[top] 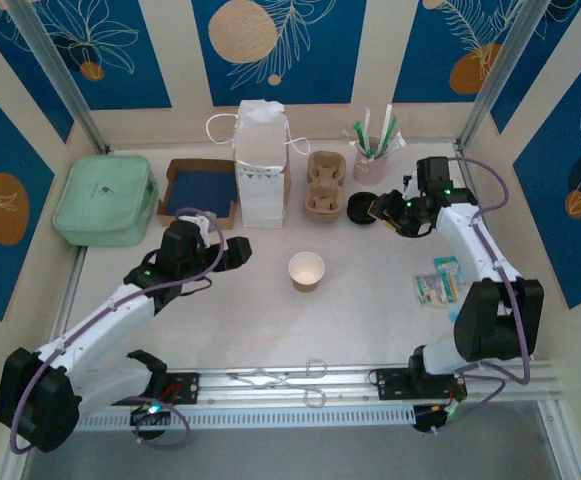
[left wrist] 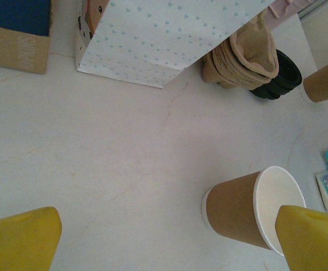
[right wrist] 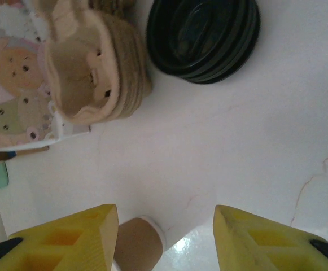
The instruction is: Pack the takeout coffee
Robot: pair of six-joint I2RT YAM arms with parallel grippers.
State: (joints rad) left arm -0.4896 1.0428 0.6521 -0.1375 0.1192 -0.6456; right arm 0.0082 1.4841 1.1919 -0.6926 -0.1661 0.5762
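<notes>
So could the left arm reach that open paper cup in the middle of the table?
Probably yes: its open fingers are close beside that cup, with only bare table between.

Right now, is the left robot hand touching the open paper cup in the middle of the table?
Apart. The top view shows a strip of bare table between the left gripper and the cup.

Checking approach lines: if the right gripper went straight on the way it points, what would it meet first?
Probably the stack of black lids, ahead of the right gripper across bare table. The pulp cup carrier sits beside that line. Depth is unclear, so the table might come first.
</notes>
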